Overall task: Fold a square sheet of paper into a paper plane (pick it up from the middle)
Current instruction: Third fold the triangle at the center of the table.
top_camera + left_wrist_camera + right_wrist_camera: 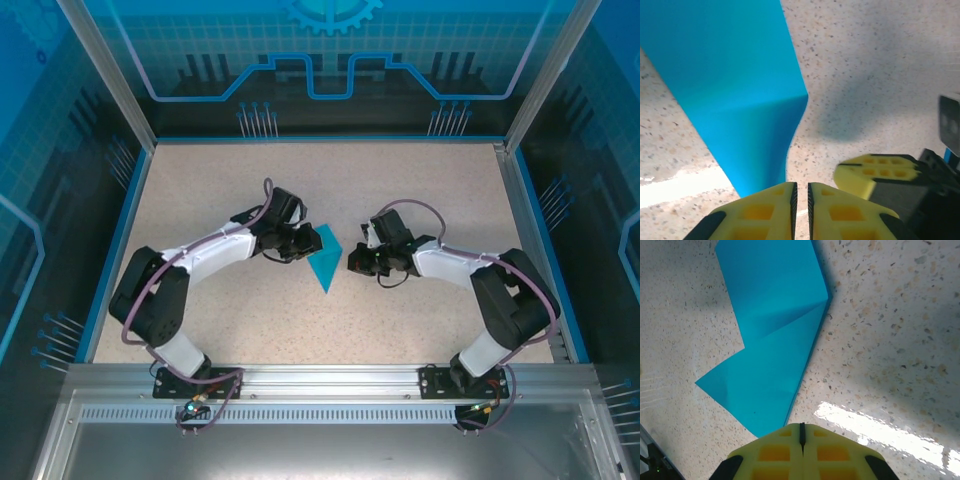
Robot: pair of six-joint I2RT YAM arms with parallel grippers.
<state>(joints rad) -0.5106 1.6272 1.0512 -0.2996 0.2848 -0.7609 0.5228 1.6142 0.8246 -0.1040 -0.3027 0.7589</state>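
The teal sheet of paper (325,258) lies on the speckled table between my two grippers, folded with creases into a shape that points toward the near edge. My left gripper (300,243) sits at its left edge. In the left wrist view the paper (735,90) narrows down behind the left finger, and the left gripper (800,186) shows a thin gap with only table in it. My right gripper (355,262) is just right of the paper. In the right wrist view the folded paper (775,340) ends beside the right gripper (802,426), whose jaws are pressed together.
The right gripper's yellow finger (875,172) shows close by in the left wrist view. Blue-edged walls (120,230) ring the speckled table (330,180). An aluminium rail (320,380) runs along the near edge by the arm bases.
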